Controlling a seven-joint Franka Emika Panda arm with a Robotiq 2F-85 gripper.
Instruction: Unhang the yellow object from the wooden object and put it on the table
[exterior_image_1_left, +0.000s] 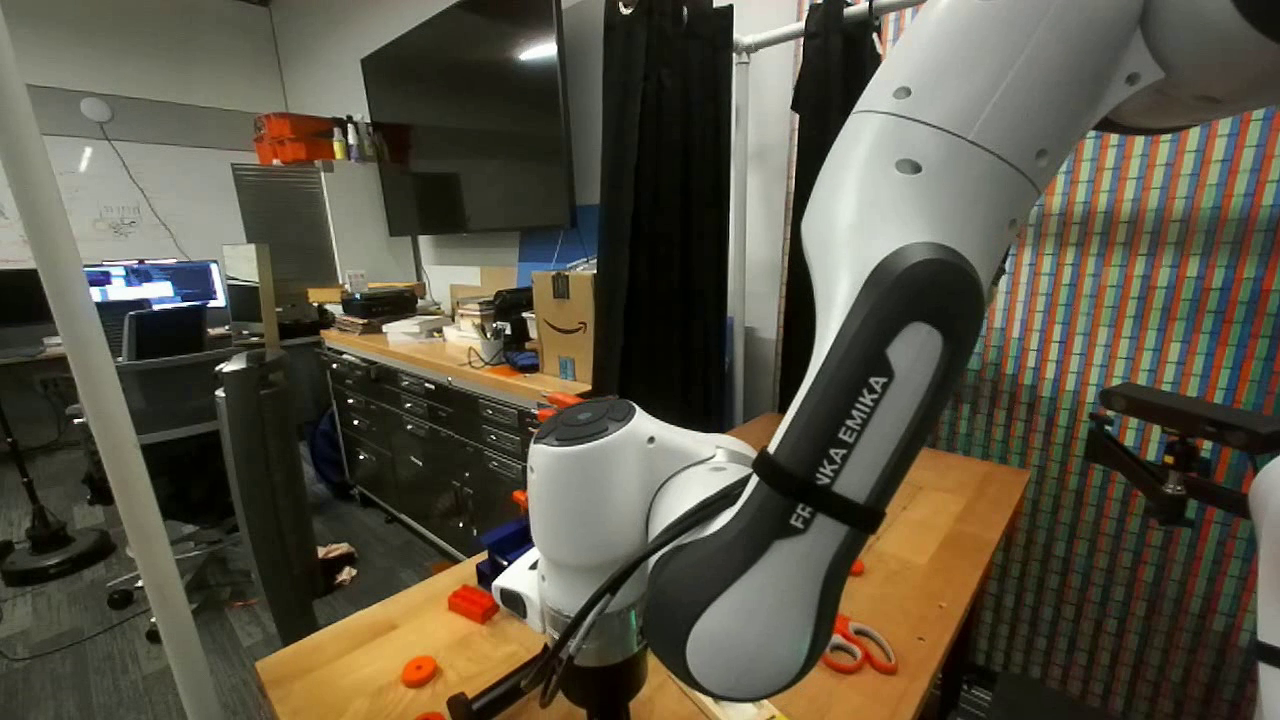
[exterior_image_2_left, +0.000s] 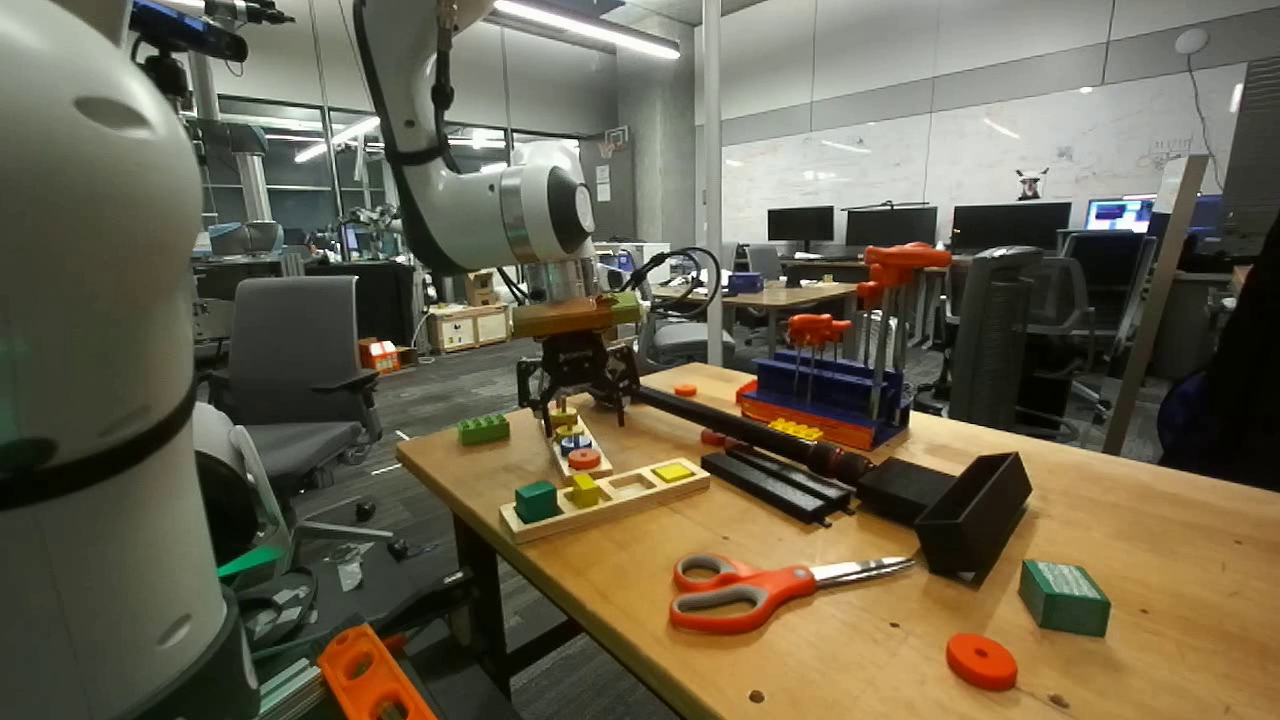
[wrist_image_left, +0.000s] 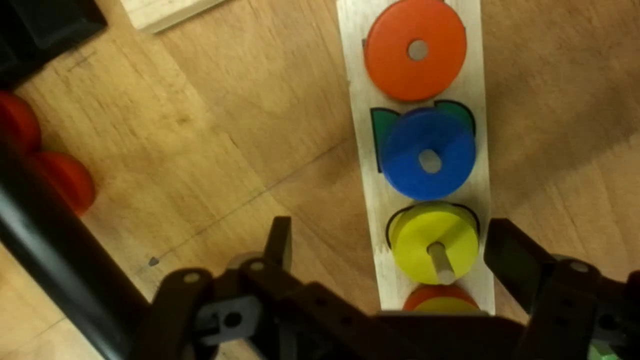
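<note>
The yellow object is a stack of yellow discs (wrist_image_left: 430, 235) on a thin peg of a narrow wooden board (wrist_image_left: 395, 292) that lies on the table (wrist_image_left: 225, 165). A blue disc (wrist_image_left: 427, 155) and an orange disc (wrist_image_left: 395, 70) sit on the board's other pegs. At the board's near end, orange and yellow pieces are partly hidden by the gripper body. My gripper (wrist_image_left: 392, 245) is open and empty above the board. Its right finger is close to the yellow stack's side, its left finger farther off. In an exterior view the gripper (exterior_image_2_left: 585, 415) points down over the board's far end.
A shape board (exterior_image_2_left: 610, 513), a black bar (exterior_image_2_left: 730, 418), a black tray (exterior_image_2_left: 975, 520) and scissors (exterior_image_2_left: 750, 598) lie around. A blue rack (exterior_image_2_left: 820, 385) holds orange-handled tools. A green brick (exterior_image_2_left: 484, 430) lies left of the gripper, an orange disc (exterior_image_2_left: 980, 661) near the front.
</note>
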